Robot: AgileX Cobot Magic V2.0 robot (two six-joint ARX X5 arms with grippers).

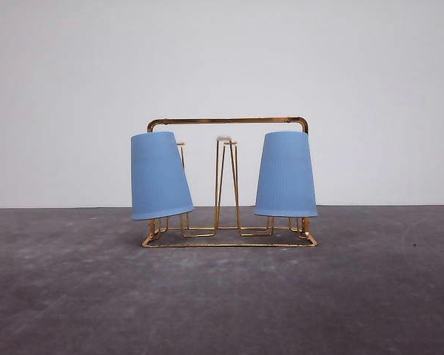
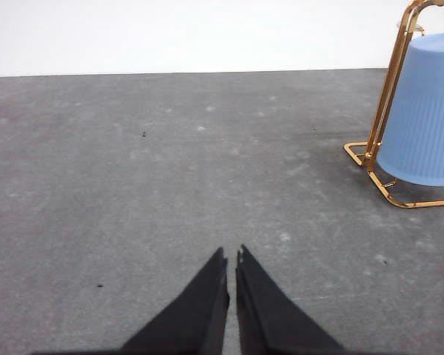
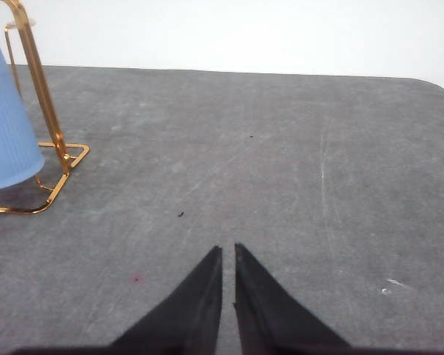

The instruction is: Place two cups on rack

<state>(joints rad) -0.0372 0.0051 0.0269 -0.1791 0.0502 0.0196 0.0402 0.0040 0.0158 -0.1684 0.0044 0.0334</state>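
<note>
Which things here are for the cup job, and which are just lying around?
For the job: left cup, right cup, both upside down on the gold rack.

Just there: grey table, white wall. Nothing else is lying about.

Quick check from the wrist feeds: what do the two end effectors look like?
The left end effector and right end effector look alike: two matte black fingers each, wide at the base and tapering to sharp, wedge-like tips. No cables, markings or coloured pads are visible on them.

cups: 2 (image 1: 160,176) (image 1: 286,174) | rack: 1 (image 1: 228,120) | hands: 2 (image 2: 231,257) (image 3: 229,251)
</note>
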